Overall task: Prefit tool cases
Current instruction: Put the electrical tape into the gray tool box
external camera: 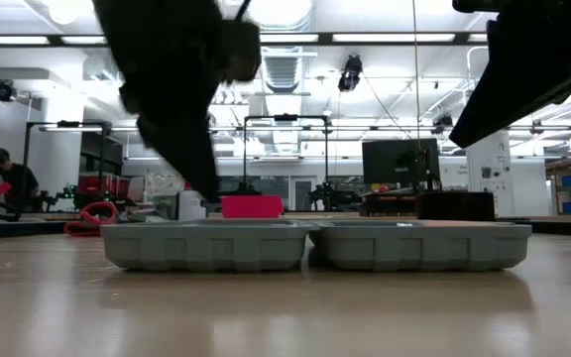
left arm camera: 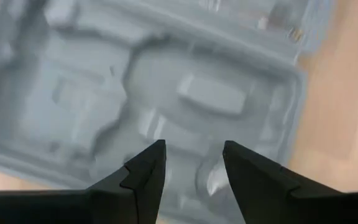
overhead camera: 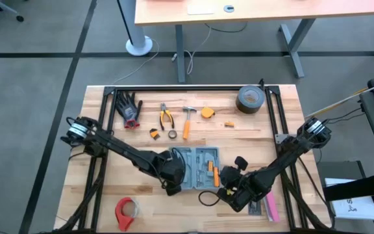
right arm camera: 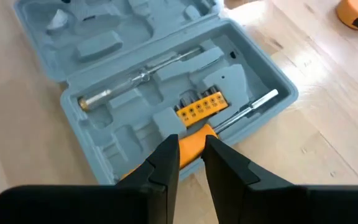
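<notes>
On the wooden table (overhead camera: 109, 188) the open case (overhead camera: 197, 168) lies partly hidden by the left gripper (left arm camera: 192, 163), fingers apart, while the right gripper (right arm camera: 191, 152) hovers above an orange-handled screwdriver (right arm camera: 192, 142).

Blue-grey tool case (overhead camera: 199, 168) lies open flat; 2 moulded halves, mid-table.

Ceiling strip lights (external camera: 385, 38) are glowing overhead in the low view, casting a soft sheen along the surface (external camera: 285, 307) and silhouetting the arms. The left wrist view is showing the tool case (left arm camera: 166, 93) blurred, while the right wrist view is rendering it crisp and evenly lit.
</notes>
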Robot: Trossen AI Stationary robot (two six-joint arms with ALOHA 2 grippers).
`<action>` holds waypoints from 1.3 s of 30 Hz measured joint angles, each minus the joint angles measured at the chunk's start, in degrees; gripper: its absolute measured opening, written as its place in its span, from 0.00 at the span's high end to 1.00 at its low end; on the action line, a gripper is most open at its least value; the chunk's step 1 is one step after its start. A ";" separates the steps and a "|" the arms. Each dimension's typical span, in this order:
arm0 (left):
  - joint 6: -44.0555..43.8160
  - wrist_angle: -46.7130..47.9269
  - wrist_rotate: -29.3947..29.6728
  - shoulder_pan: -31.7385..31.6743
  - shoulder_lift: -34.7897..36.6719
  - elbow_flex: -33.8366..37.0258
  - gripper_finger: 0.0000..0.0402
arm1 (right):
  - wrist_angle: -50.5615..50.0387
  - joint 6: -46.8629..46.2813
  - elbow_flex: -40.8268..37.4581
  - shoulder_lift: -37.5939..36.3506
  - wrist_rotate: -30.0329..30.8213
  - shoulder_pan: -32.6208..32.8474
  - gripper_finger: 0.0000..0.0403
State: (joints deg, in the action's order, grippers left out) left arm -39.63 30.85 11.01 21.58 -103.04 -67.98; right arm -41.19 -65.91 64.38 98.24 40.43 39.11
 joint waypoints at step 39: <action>23.37 10.88 -5.22 -32.82 3.37 -4.98 0.58 | 0.05 -3.51 0.00 -0.37 6.55 2.54 0.85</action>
State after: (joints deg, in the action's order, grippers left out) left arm -16.26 41.73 5.79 -11.24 -99.67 -72.96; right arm -41.14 -69.42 64.38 97.86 46.98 41.65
